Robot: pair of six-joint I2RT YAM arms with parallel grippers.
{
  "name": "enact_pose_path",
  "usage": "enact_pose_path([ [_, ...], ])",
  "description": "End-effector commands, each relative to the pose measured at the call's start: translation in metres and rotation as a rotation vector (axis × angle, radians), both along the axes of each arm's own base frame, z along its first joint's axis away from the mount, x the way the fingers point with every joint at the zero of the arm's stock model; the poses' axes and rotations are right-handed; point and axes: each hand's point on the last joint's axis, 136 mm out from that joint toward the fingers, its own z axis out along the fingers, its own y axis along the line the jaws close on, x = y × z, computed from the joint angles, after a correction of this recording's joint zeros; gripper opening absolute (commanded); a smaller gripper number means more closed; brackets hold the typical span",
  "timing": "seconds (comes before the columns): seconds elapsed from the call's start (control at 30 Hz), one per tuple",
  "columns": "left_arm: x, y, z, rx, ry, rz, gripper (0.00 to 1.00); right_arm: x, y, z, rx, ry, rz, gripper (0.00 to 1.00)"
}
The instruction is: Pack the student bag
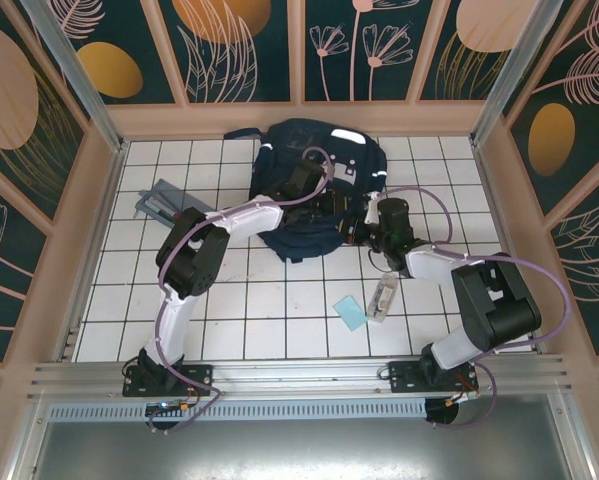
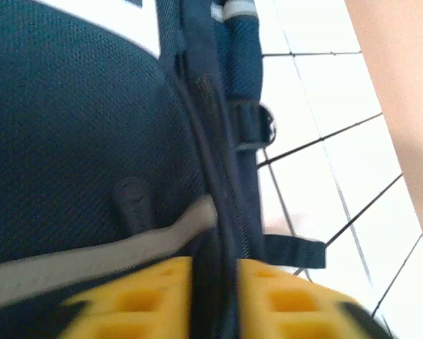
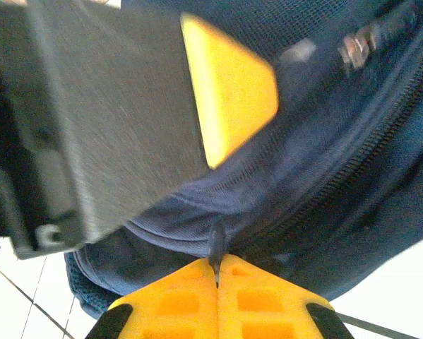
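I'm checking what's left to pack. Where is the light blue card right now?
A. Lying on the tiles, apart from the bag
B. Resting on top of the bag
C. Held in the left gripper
A: the light blue card lies flat on the white tiles beside a clear item, well short of the student bag.

Robot lab test cell. White grid-tiled bench boxed in by aluminium posts, with an aluminium rail along the near edge carrying two bolted arm bases. Printed dark-teal panels with pale leaves and orange discs wall off the left, far and right sides.
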Motion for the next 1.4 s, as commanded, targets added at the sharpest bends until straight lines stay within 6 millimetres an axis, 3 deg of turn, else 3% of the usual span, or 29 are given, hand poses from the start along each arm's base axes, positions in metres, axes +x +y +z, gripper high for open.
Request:
enact_pose_path([
  [0.0, 0.017, -0.006, 0.070, -0.109, -0.135, -0.008, 0.67, 0.002, -0.004, 0.008, -0.029, -0.036, 0.008, 0.00],
  [0.07, 0.019, 0.008, 0.072, -0.019, -0.173, -0.003, 0.79, 0.010, -0.015, 0.010, -0.040, -0.039, -0.005, 0.00],
  [0.23, 0.036, 0.071, 0.045, 0.209, -0.177, 0.102, 0.83, 0.027, -0.036, 0.021, -0.112, -0.082, -0.056, 0.00],
  [0.33, 0.039, 0.113, 0.032, 0.239, -0.149, 0.192, 0.84, 0.033, -0.053, 0.027, -0.137, -0.101, -0.099, 0.00],
  [0.4, 0.037, 0.138, 0.022, 0.244, -0.123, 0.254, 0.94, 0.034, -0.063, 0.031, -0.143, -0.111, -0.121, 0.00],
  [0.5, 0.025, 0.156, 0.002, 0.248, -0.093, 0.299, 0.95, 0.031, -0.059, 0.037, -0.127, -0.119, -0.102, 0.00],
  [0.6, 0.013, 0.157, -0.025, 0.230, -0.030, 0.304, 0.93, 0.025, -0.045, 0.036, -0.116, -0.113, -0.068, 0.00],
  [0.7, 0.003, 0.144, -0.044, 0.141, 0.024, 0.271, 0.87, 0.019, -0.027, 0.031, -0.116, -0.108, -0.035, 0.00],
  [0.9, -0.013, 0.110, -0.032, -0.130, 0.067, 0.214, 0.77, 0.011, 0.011, 0.022, -0.086, -0.089, 0.018, 0.00],
  [1.07, -0.025, 0.092, -0.009, -0.206, 0.052, 0.186, 0.76, 0.015, 0.037, 0.026, -0.088, -0.098, 0.055, 0.00],
  [1.2, -0.023, 0.107, -0.015, -0.090, 0.018, 0.215, 0.80, 0.024, 0.028, 0.033, -0.157, -0.098, 0.019, 0.00],
  [1.3, -0.021, 0.121, -0.015, 0.022, -0.017, 0.232, 0.82, 0.034, 0.000, 0.045, -0.218, -0.095, -0.073, 0.00],
  [1.37, -0.021, 0.129, -0.011, 0.073, -0.040, 0.244, 0.83, 0.041, -0.029, 0.055, -0.241, -0.088, -0.161, 0.04],
])
